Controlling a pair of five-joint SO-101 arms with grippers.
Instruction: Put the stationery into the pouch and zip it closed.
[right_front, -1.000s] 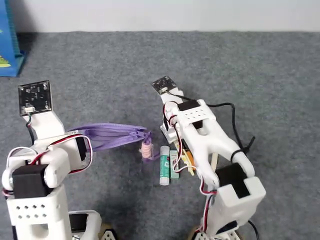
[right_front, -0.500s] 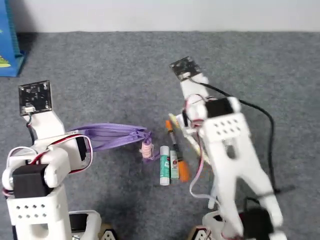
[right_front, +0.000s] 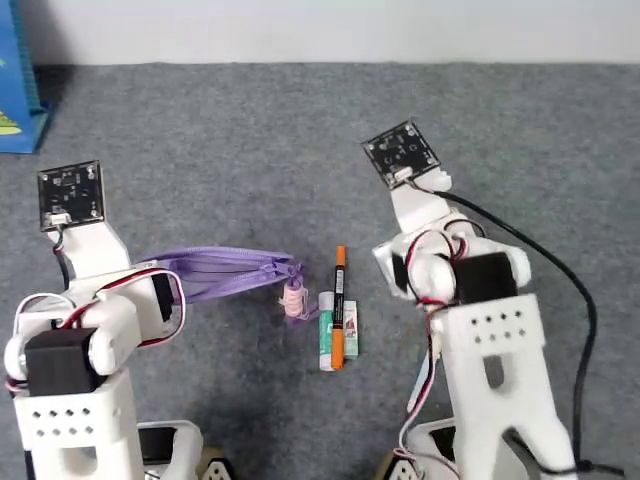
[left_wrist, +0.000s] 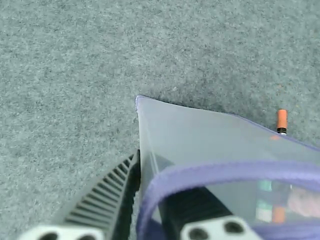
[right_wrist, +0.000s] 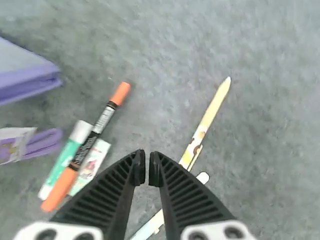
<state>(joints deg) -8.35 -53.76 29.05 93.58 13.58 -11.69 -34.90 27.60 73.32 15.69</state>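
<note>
My left gripper (left_wrist: 145, 172) is shut on the end of the purple-edged clear pouch (right_front: 225, 272), holding it on edge above the carpet at the left. An orange pen (right_front: 340, 305) lies across a green-and-white glue stick (right_front: 326, 338) and a small green eraser (right_front: 351, 333), just right of the pouch's zipper pull (right_front: 292, 297). My right gripper (right_wrist: 146, 167) is shut with nothing in it, raised over the carpet between the orange pen (right_wrist: 85, 150) and a yellow pencil (right_wrist: 206, 122). The right arm (right_front: 465, 285) stands to the right of the stationery.
The grey carpet (right_front: 220, 130) covers the whole work area, with open room at the back. A blue box (right_front: 15, 90) sits at the far left edge. A white wall runs along the back.
The right arm has lifted and swung right, away from the stationery. The orange pen has shifted left and now lies across the glue stick. The left arm and pouch have kept still.
</note>
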